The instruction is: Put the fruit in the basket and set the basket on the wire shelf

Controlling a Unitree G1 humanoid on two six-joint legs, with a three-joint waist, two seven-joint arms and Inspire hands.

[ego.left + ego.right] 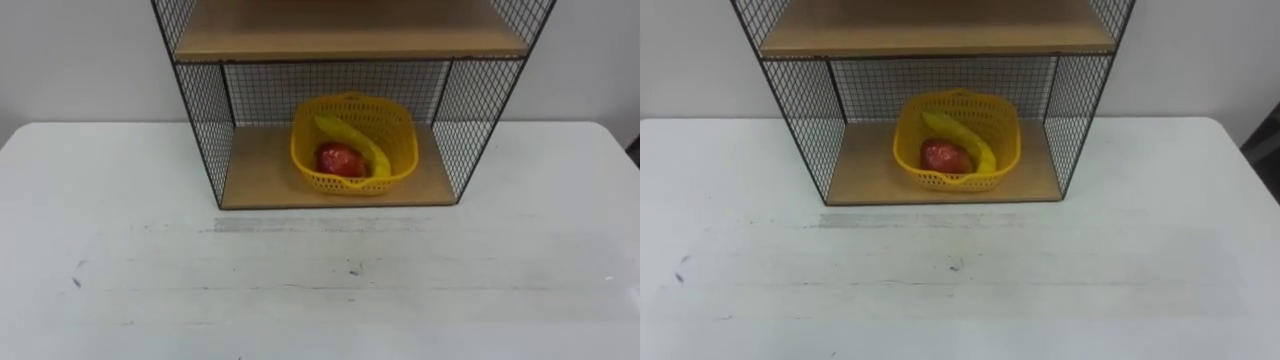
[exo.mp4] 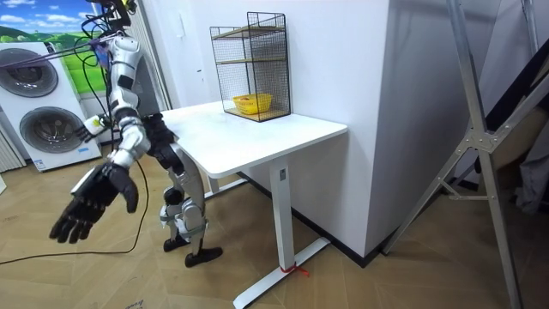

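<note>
White walls close off the room behind a white table (image 1: 320, 290), and two washing machines (image 2: 43, 120) stand at the room view's left, behind the robot. The robot stands at the table's end, facing the open front of the wire shelf (image 1: 205, 110). The shelf sits at the far edge of the tabletop against the wall. It has black mesh sides and back and wooden boards as levels. The right hand (image 2: 94, 193) hangs out from the body toward the room camera, at about table height. Its fingers (image 2: 69, 227) are loosely spread, pointing more outward than down and holding nothing. From those fingers the shelf lies well apart, across the full length of the tabletop. The yellow basket (image 1: 352, 183), a perforated plastic tub, rests on the shelf's lower board (image 1: 260, 175), slightly toward the right mesh wall and far from the fingers. Inside the basket a banana (image 1: 355, 140) lies diagonally from the back rim down to the front right. A red fruit (image 1: 340, 160) sits against the banana's left side, touching it. The upper board (image 1: 350, 30) directly above the basket carries nothing visible.
</note>
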